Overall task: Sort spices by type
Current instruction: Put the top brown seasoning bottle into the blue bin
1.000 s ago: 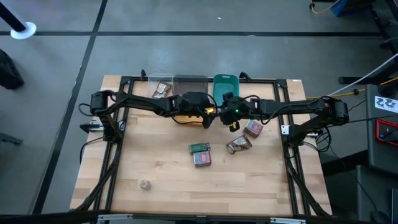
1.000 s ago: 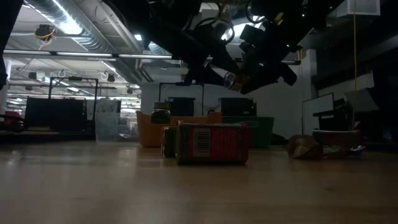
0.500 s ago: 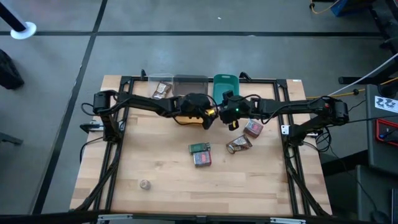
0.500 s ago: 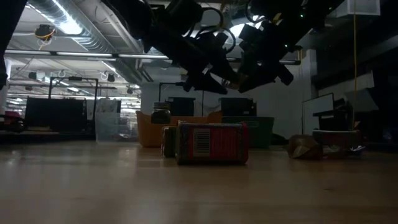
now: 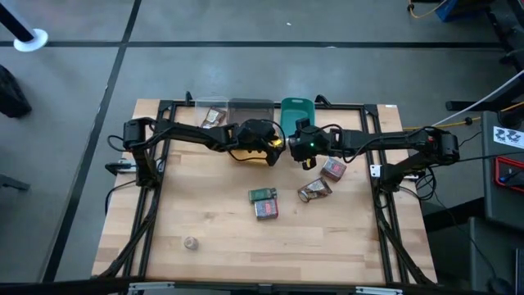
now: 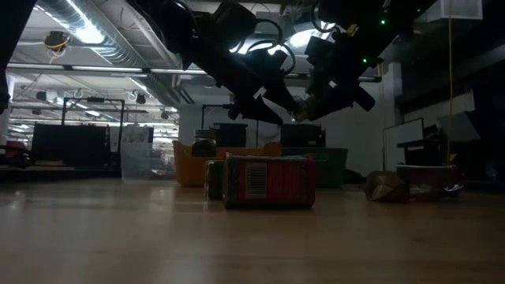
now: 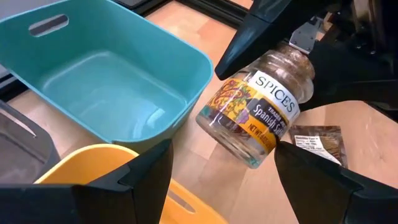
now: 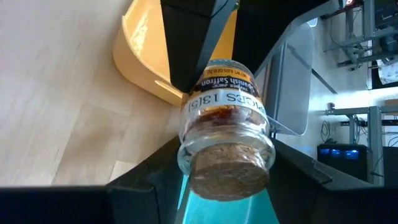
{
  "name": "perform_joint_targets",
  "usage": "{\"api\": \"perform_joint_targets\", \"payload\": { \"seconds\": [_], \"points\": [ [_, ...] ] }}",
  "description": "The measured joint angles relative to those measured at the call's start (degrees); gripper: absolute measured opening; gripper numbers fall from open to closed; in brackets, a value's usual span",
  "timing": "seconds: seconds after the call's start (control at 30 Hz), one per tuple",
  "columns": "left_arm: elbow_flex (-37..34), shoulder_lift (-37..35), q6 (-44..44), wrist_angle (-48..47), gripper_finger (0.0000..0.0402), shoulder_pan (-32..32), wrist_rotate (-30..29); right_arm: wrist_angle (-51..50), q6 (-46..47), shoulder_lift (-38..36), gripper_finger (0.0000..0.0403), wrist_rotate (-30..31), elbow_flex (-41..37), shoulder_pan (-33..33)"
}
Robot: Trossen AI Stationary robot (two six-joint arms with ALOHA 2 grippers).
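Observation:
A small glass spice jar [image 7: 255, 115] with a cork stopper and brown contents hangs in the air over the table's far middle, with my right gripper [image 8: 227, 149] shut on it. My left gripper [image 7: 224, 149] is open, its fingers on either side of the jar's bottom end [image 7: 233, 140]; I cannot tell whether they touch it. In the high view the two grippers meet between the yellow tray [image 5: 244, 154] and the teal tray [image 5: 296, 111]. On the table lie two red boxes [image 5: 266, 211] [image 5: 332, 170], a green-topped item [image 5: 262, 194], a brown packet [image 5: 314, 190] and a small round tin [image 5: 191, 242]. My right gripper pinches the jar between its two fingers at the upper part, by the cork stopper [image 8: 227, 171]. The jar lies along the fingers, with the cork toward the wrist and the bottom end [image 8: 221, 68] sticking out past the fingertips. It is lifted clear and tilted.
Along the far edge stand a clear tray [image 5: 209, 116] holding a brown packet, a grey tray [image 5: 250, 108] and the teal tray. The yellow tray lies under my left arm. Black frame rails run along the table's sides. The near half is mostly bare wood.
My left gripper has gone toward the jar in my right gripper and sunk a little, so its open fingers now flank the jar's bottom end. The jar has kept its place.

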Motion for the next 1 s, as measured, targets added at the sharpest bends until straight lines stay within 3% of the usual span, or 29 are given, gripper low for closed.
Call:
{"api": "perform_joint_targets", "payload": {
  "seconds": [0.17, 0.4, 0.63, 0.87, 1.0],
  "points": [
    [0.0, 0.0, 0.6, -0.09, 0.0263, 0.0, 0.0, 0.08, 0.04, 0.0, 0.0181, 0.42, -0.02, 0.0],
    [0.0, -0.09, 1.11, 0.17, 0.0263, 0.07, 0.02, 0.2, 0.14, 0.0, 0.0199, 0.46, -0.04, -0.02],
    [0.0, -0.11, 1.51, 0.47, 0.0263, 0.07, 0.07, 0.2, 0.67, 0.0, 0.0179, 0.52, -0.07, -0.04],
    [0.02, -0.11, 1.55, 2.06, 0.0263, 0.11, 0.13, 0.24, 0.8, 0.0, 0.02, 0.79, -0.09, -0.04],
    [0.04, -0.2, 1.66, 2.59, 0.0263, 0.11, 0.18, 0.24, 0.79, 0.0, 0.0185, 0.87, -0.09, -0.04]
  ]
}}
